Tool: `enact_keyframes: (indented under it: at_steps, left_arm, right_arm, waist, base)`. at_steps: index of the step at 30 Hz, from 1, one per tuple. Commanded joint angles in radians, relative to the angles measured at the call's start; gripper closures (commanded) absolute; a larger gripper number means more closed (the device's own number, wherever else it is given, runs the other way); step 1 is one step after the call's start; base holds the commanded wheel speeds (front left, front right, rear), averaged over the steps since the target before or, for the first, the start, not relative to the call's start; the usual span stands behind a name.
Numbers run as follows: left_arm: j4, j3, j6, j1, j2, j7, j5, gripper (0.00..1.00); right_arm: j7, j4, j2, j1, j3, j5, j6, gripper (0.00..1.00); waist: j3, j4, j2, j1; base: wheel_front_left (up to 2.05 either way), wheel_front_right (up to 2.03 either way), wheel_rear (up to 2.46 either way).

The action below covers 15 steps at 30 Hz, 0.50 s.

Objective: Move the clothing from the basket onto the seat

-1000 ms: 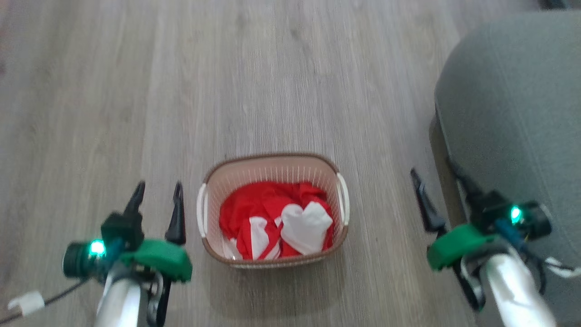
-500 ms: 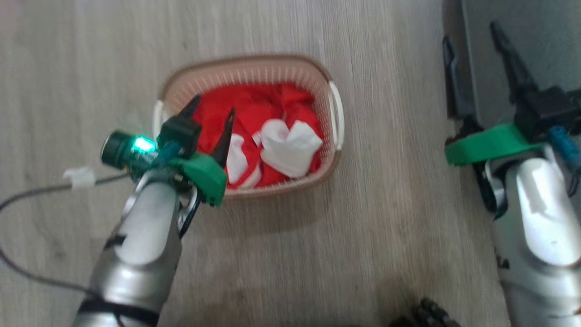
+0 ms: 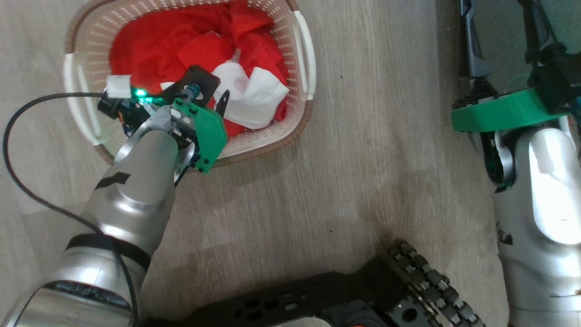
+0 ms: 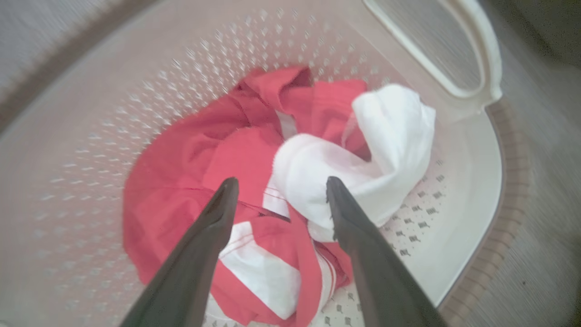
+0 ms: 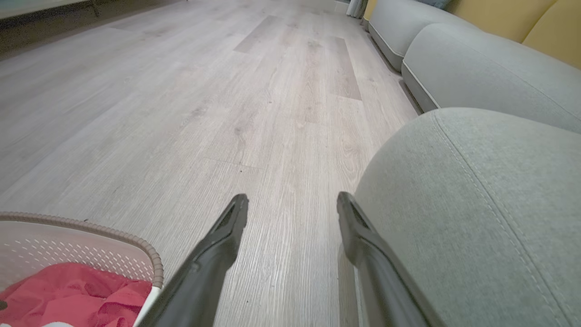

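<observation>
The cream basket (image 3: 272, 141) with a brown rim stands on the wood floor at the upper left of the head view. The red and white clothing (image 3: 181, 41) lies crumpled inside it. My left gripper (image 3: 212, 95) reaches down into the basket. In the left wrist view it (image 4: 280, 181) is open just above the clothing (image 4: 181, 154), its fingers either side of a white fold, with the perforated basket wall (image 4: 91, 113) around. My right gripper (image 5: 291, 197) is open and holds nothing, low over the floor beside the grey-green seat (image 5: 476, 204). The basket corner (image 5: 91, 229) shows at lower left.
My dark base with a roller wheel (image 3: 422, 281) sits at the bottom of the head view. A black cable (image 3: 13, 136) loops left of the basket. More grey sofa sections (image 5: 454, 63) and yellow cushions (image 5: 522, 22) line the far right.
The camera has tipped downward, so the basket has shifted up the picture. My left gripper went from beside the basket to inside it, above the clothing. The right gripper stayed open by the seat.
</observation>
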Motion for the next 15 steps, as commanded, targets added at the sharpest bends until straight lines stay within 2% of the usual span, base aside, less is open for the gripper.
enact_keyframes:
  at_steps: [1, 8, 15]
  left_arm:
    - [-0.007, 0.005, 0.000, -0.003, 0.016, 0.008, 0.000, 0.00]
    - [0.079, -0.054, -0.002, -0.058, 0.013, 0.056, -0.049, 0.00]
    - [0.157, -0.112, -0.002, -0.120, 0.040, 0.070, -0.081, 0.00]
  right_arm:
    - [-0.009, -0.033, 0.011, 0.012, 0.015, 0.012, 0.000, 0.00]
    - [-0.009, -0.037, 0.015, 0.008, 0.016, 0.027, 0.000, 0.00]
    - [-0.009, -0.051, 0.015, -0.002, 0.018, 0.068, 0.000, 0.00]
  waist:
    - [0.024, -0.025, 0.0001, -0.0002]
    - [0.058, -0.053, 0.0001, -0.0002]
    - [0.115, -0.095, 0.0001, -0.0002]
  base:
    - [0.00, 0.00, 0.00]
    - [0.00, 0.00, 0.00]
    - [0.00, 0.00, 0.00]
